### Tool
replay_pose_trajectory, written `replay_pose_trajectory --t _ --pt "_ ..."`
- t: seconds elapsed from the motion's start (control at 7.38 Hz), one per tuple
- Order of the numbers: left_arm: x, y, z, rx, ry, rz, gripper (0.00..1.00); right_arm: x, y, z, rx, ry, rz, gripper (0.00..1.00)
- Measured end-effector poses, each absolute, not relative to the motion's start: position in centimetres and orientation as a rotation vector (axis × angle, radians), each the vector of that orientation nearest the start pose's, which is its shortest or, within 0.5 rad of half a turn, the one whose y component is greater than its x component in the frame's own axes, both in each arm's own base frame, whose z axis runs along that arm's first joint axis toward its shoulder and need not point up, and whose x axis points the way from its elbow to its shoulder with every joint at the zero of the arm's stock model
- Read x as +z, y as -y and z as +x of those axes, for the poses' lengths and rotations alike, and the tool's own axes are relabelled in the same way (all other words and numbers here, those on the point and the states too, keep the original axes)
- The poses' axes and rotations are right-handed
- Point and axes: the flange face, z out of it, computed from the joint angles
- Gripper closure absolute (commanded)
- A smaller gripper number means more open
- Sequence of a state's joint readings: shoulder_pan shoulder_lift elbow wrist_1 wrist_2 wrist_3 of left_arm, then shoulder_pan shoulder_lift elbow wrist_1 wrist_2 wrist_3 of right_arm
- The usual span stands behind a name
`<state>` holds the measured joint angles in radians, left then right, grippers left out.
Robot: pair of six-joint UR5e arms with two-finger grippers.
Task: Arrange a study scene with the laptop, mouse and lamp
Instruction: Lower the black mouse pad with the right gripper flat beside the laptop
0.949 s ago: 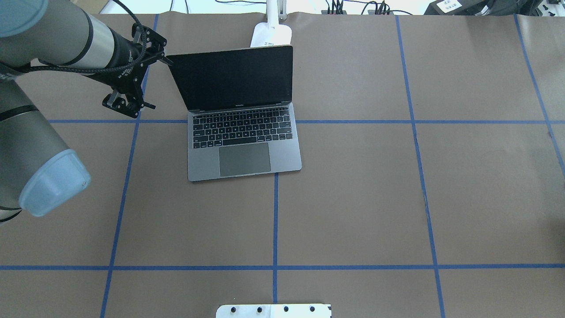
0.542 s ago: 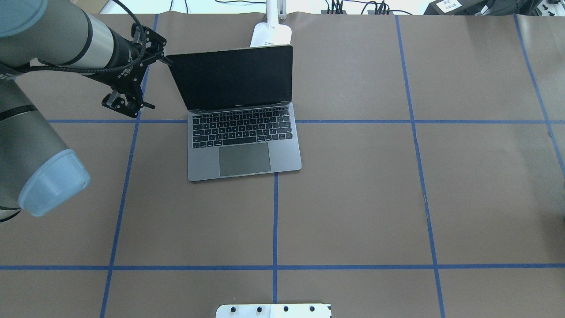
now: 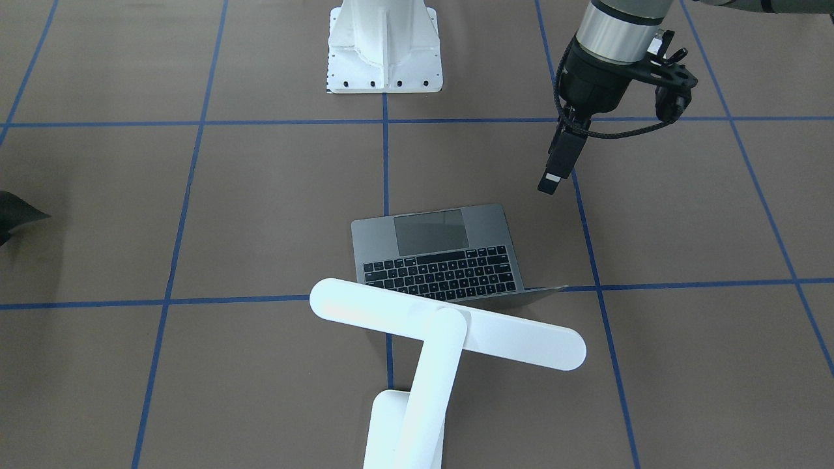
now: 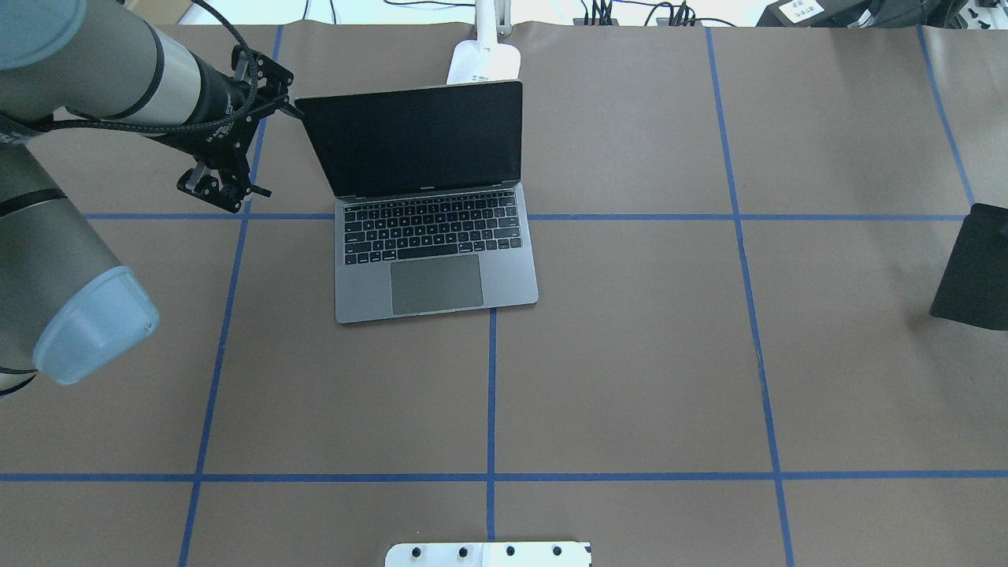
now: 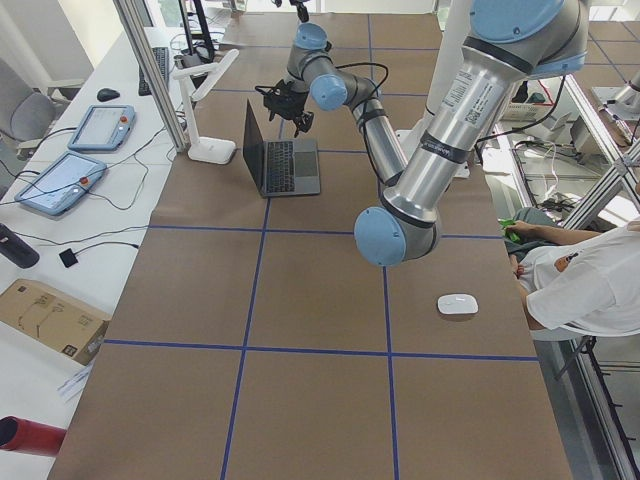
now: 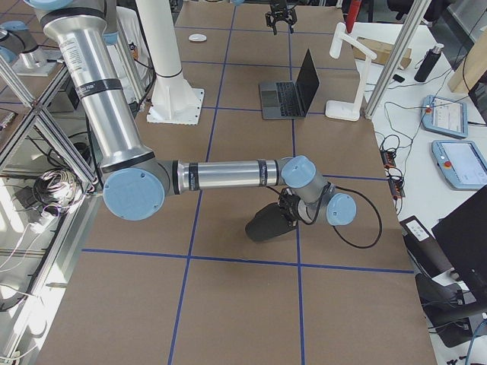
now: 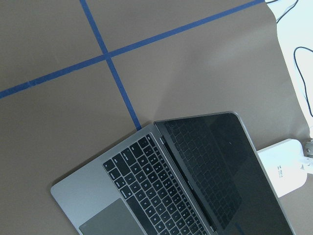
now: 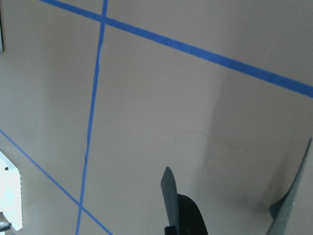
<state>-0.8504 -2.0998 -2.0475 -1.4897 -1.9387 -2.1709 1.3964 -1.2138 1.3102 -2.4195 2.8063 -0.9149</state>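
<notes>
The laptop (image 4: 437, 260) stands open on the table with its dark screen upright. Behind its lid is the white lamp (image 3: 449, 329), its bar head hanging over the lid. My left gripper (image 4: 214, 189) hovers open just left of the laptop screen, holding nothing. The white mouse (image 5: 457, 304) lies far from the laptop, at the table's left end near the robot's side. My right gripper (image 6: 291, 209) is shut on a flat black pad (image 4: 972, 268), which hangs just above the table at the right end.
The white bolted pedestal (image 3: 384, 45) stands at the robot's edge of the table. A person (image 5: 590, 285) sits by the table edge near the mouse. Blue tape lines grid the brown table cover (image 4: 630, 354). Cables and tablets lie beyond the far edge.
The black pad has come into the overhead view at the right edge. My left gripper has stayed beside the laptop screen. The laptop has not moved.
</notes>
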Motion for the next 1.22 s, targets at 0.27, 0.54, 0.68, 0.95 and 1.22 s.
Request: replay_pose_trajectory --t 0.27,0.54,0.68,0.95,1.22 --pt "17.6 48.6 29.5 -1.153 -1.007 -0.232 0.04 58.0 60.8 -13.7 -0.449 1.389 -0.191 1.0" --pt "17.8 48.8 29.2 -1.155 -1.004 -0.227 0.04 53.4 63.0 -20.9 -0.441 1.434 -0.215 1.0" --pt "17.9 48.8 29.1 -1.152 -1.002 -0.222 0.04 51.3 63.9 -23.6 -0.454 1.442 -0.224 1.0" --pt "18.1 49.0 28.8 -1.154 -0.992 -0.218 0.04 47.3 66.2 -28.5 -0.499 1.447 -0.242 1.0" --pt "18.1 49.2 28.4 -1.161 -0.989 -0.215 0.04 44.5 67.8 -32.1 -0.532 1.447 -0.256 0.94"
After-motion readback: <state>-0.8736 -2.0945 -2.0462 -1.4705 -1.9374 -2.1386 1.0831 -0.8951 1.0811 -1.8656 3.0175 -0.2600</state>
